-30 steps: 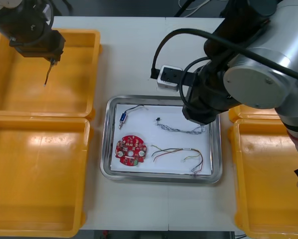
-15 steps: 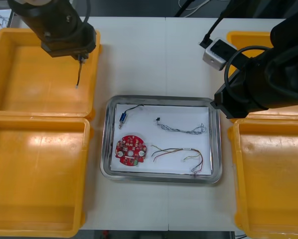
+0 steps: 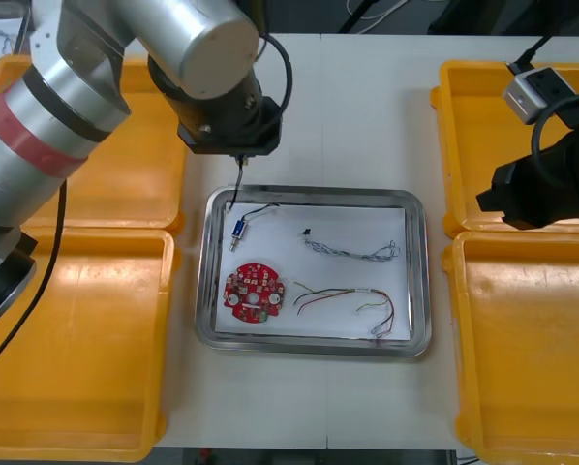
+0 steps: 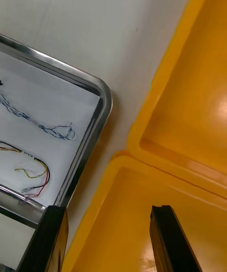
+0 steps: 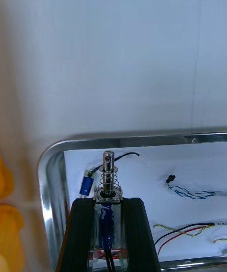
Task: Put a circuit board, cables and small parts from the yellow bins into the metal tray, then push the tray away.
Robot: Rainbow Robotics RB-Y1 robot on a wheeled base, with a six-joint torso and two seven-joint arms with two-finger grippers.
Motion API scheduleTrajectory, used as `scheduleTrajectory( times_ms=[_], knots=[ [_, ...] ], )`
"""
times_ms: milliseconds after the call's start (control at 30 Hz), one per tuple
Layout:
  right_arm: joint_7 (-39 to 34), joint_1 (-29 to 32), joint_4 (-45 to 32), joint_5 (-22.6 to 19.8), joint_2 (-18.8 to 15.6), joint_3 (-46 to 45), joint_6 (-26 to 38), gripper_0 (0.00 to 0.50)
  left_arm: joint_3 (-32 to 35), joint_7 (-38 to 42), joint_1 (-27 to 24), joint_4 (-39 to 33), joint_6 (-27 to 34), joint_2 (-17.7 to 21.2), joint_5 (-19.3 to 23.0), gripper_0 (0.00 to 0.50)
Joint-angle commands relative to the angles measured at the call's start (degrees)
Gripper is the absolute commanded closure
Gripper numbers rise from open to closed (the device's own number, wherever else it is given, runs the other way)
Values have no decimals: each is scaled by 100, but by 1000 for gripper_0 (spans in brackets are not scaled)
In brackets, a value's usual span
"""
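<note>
You are near the end of the loading. The metal tray [image 3: 314, 348] sits on the bench [image 3: 348, 116] between the yellow bins [image 3: 522, 339], and its white inside already holds most of the set. The round red circuit board [image 3: 253, 294] lies in the tray's near-left part. The twisted blue-and-white cable [image 3: 352, 251] lies across the tray's middle. The red-and-yellow cable [image 3: 348, 300] is coiled loosely in the tray's near-right part. One small metal part [image 3: 239, 231], with a blue body and a thin black lead, lies by the tray's far-left corner.

Your left jaws hang just above that far-left corner, clamped on a second small metal part [image 5: 109, 177]. It stands upright between the black fingers [image 5: 85, 225]. It has a shiny pin with a spring round it on top, a bluish body lower down and dark leads trailing below. From above, a lead dangles over the tray's far rim. The part is not yet resting in the tray.

Your right jaws stand apart with nothing between them. They are off the tray's right side, over the seam where the two right-hand bins meet.

By my reading, what is left is to set this part down inside the tray, let go, and then push the tray away. The push has not begun.
</note>
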Motion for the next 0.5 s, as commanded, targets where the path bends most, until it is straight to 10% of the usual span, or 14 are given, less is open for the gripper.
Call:
scheduleTrajectory(
  times_ms=[33, 500],
  knots=[
    [-547, 373, -193, -187, -276, -528, 14, 0, -463, 415, -32, -156, -246, -246, -114, 500],
    [-1382, 1305, -228, -310, -486, -1311, 14, 0, -1465, 907, 319, -121, -1063, -396, -422, 500]
  ],
)
